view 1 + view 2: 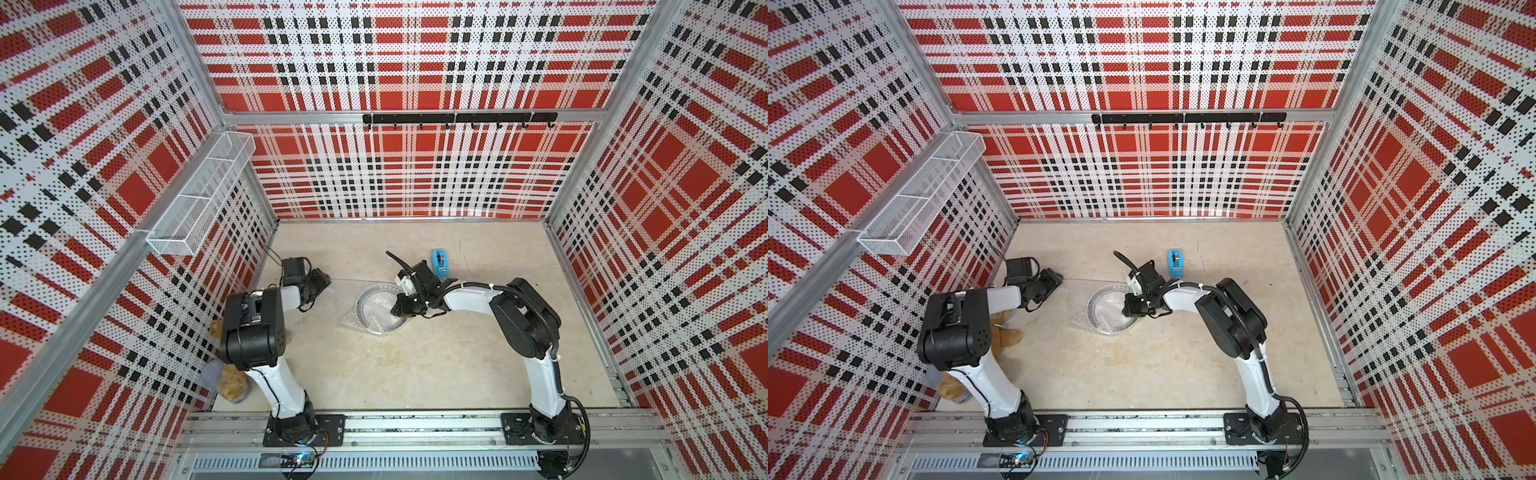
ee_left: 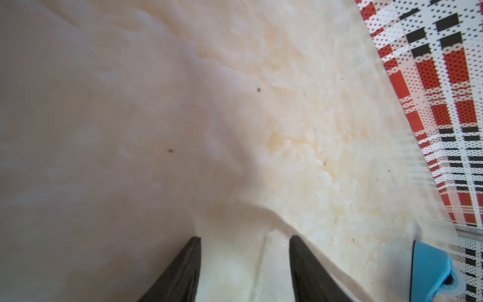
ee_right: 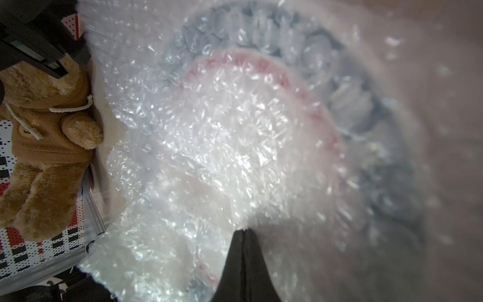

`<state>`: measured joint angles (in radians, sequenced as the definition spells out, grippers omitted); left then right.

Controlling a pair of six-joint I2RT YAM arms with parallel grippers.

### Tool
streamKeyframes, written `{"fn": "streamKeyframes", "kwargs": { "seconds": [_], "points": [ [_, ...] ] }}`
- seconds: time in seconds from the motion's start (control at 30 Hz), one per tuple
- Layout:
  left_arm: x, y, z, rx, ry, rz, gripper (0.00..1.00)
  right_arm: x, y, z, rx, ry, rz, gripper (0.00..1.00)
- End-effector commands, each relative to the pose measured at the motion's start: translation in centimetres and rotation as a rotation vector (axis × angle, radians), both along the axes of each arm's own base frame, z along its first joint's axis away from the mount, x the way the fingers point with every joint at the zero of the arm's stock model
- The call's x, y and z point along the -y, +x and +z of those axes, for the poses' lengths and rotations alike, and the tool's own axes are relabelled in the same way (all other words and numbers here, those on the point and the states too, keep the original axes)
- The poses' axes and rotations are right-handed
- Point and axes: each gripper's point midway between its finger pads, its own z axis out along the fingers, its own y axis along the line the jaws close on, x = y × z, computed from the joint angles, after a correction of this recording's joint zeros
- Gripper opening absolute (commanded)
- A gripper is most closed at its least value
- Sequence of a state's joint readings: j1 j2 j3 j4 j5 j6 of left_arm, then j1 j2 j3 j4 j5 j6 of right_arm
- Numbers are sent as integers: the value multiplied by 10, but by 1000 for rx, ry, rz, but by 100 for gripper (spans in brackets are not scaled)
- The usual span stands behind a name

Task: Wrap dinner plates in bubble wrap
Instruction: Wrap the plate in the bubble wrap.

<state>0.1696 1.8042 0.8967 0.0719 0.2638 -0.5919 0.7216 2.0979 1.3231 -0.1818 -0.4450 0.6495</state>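
Plate (image 1: pixel 379 309) sits mid-table under bubble wrap (image 1: pixel 347 297), between my claws. Left claw (image 2: pixel 245 237) is spread, empty; right claw (image 3: pixel 243 231) is clenched, tips against the wrap (pinching it? I cannot tell). Risk: the unheld left flap springs back, or a right tug drags the plate.

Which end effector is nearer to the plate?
Right. The right end effector is over the plate; the left end effector is beside it, at the edge of the bubble wrap.
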Motion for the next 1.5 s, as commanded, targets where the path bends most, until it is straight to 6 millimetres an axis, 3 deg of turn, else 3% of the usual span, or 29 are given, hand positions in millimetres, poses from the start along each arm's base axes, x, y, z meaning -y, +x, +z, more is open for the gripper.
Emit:
{"fn": "streamKeyframes", "kwargs": {
  "seconds": [0.0, 0.2, 0.3, 0.4, 0.5, 0.8, 0.97, 1.1, 1.27, 1.47],
  "points": [
    [11, 1, 11, -18, 52, -93, 63, 37, -26, -52, -140, -182, -33, 0],
    [39, 5, -8, -67, 41, -162, 66, 37, -26, -51, -139, -183, -34, 0],
    [41, 4, -22, -139, 75, -156, 64, 38, -26, -51, -138, -183, -35, 0],
    [39, 2, -30, -185, 84, -127, 58, 37, -25, -51, -138, -181, -36, 0],
    [36, 2, -27, -172, 79, -115, 44, 38, -27, -52, -139, -183, -35, 0],
    [39, 34, 11, -46, 116, -165, 0, 37, -24, -42, -111, -171, -30, 0],
    [54, 45, 43, 69, 136, -226, 0, 38, -23, -30, -81, -166, -23, 0],
    [79, 43, 68, 150, 193, -280, 0, 40, -26, -37, -98, -177, -19, 0],
    [109, 28, 92, 241, 172, -306, 0, 41, -27, -40, -110, -179, -25, 0],
    [158, 3, 122, 368, 85, -396, 0, 40, -29, -43, -123, -176, -25, 0]
  ]
}}
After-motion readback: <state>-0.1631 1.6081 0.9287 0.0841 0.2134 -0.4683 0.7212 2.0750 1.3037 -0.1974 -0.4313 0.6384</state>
